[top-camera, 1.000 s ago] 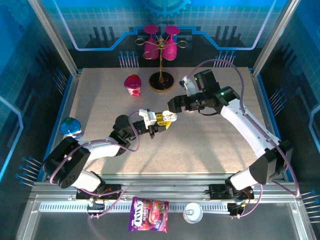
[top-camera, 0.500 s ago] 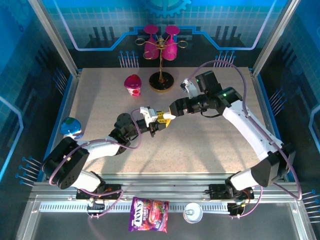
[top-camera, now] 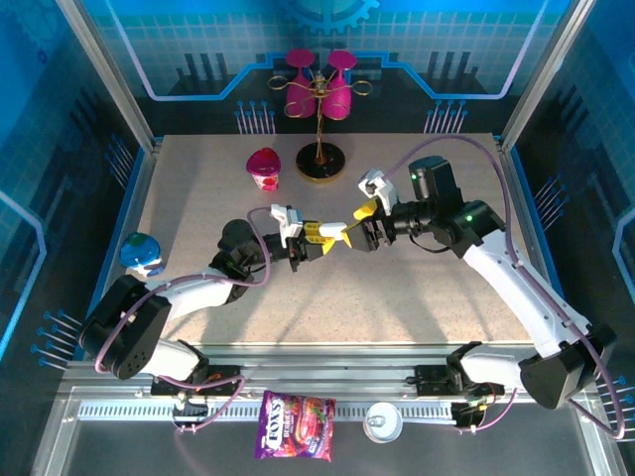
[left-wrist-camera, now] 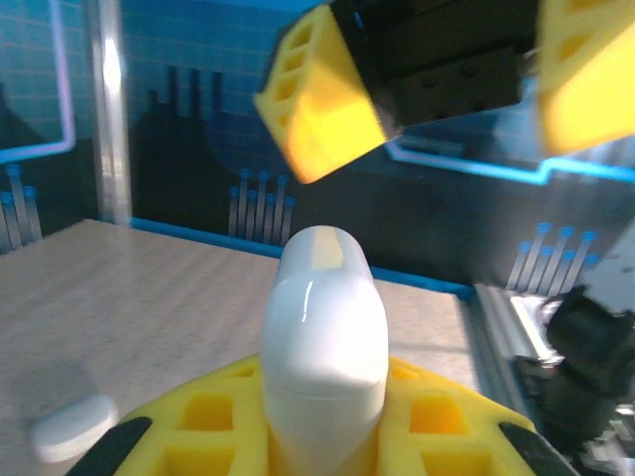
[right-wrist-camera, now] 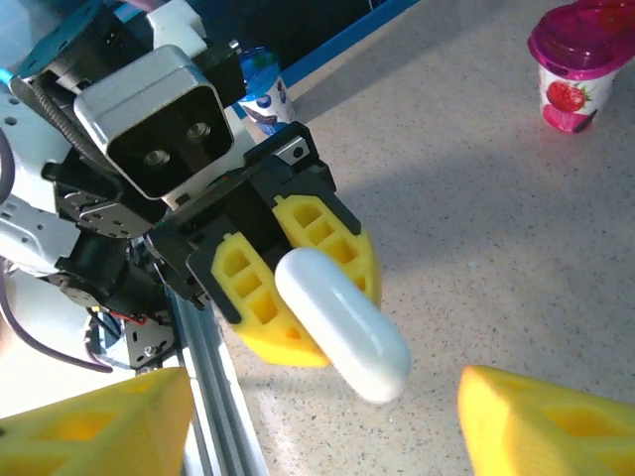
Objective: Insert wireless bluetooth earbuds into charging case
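My left gripper is shut on a white, pebble-shaped charging case, held above the middle of the table. The closed case sticks out past the yellow fingers. My right gripper faces it from the right, open, with a yellow fingertip on each side of the case's free end and not touching it. In the right wrist view the case points toward my right gripper. A small white piece lies on the table, too blurred to tell if it is one of the earbuds.
A pink yogurt cup and a stand with pink cups are at the back. A blue cup sits at the left edge. A candy bag and a round can lie on the front rail.
My right gripper rose a little, turned to face the case and narrowed its jaws. The left gripper kept hold of the case and shifted only slightly.
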Tool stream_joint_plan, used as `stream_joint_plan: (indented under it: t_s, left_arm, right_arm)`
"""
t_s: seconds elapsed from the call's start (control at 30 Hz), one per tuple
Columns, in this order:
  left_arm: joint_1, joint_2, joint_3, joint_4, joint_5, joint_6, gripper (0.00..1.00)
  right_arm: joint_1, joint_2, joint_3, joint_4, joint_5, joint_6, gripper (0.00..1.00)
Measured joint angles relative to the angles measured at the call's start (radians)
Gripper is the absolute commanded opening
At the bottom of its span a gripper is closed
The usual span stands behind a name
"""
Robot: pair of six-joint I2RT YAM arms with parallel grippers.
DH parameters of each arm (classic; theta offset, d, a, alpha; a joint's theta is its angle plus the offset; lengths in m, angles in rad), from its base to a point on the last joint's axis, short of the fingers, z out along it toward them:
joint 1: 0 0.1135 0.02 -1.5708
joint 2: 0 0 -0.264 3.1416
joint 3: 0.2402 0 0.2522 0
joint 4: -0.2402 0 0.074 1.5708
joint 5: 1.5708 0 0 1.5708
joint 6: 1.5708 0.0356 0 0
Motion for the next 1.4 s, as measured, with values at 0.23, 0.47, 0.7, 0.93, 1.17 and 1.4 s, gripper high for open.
stream_joint_plan:
  t_s: [0.23,0.47,0.7,0.93,1.17,1.4]
  left_arm:
    - [0.008,0.029,0.025,0.124,0.099,-0.145,0.00]
    - [0.013,0.043,0.033,0.159,0.120,-0.192,0.01]
    - [0.018,0.047,0.037,0.166,0.140,-0.216,0.08]
    - [0.019,0.045,0.021,0.182,0.059,-0.179,0.63]
    - [0.020,0.000,-0.059,0.119,-0.089,-0.040,0.82]
    - [0.019,-0.026,-0.108,-0.011,-0.266,0.118,0.96]
  right_arm:
    - [0.000,0.046,0.008,-0.016,-0.082,-0.130,0.45]
    - [0.000,0.058,0.008,-0.022,-0.123,-0.171,0.29]
    - [-0.001,0.065,0.008,-0.019,-0.130,-0.180,0.21]
    - [-0.018,0.064,-0.005,0.017,-0.127,-0.142,0.21]
    - [-0.130,0.064,-0.112,0.174,-0.076,0.029,0.23]
    - [-0.217,0.135,-0.209,0.332,0.029,0.258,0.25]
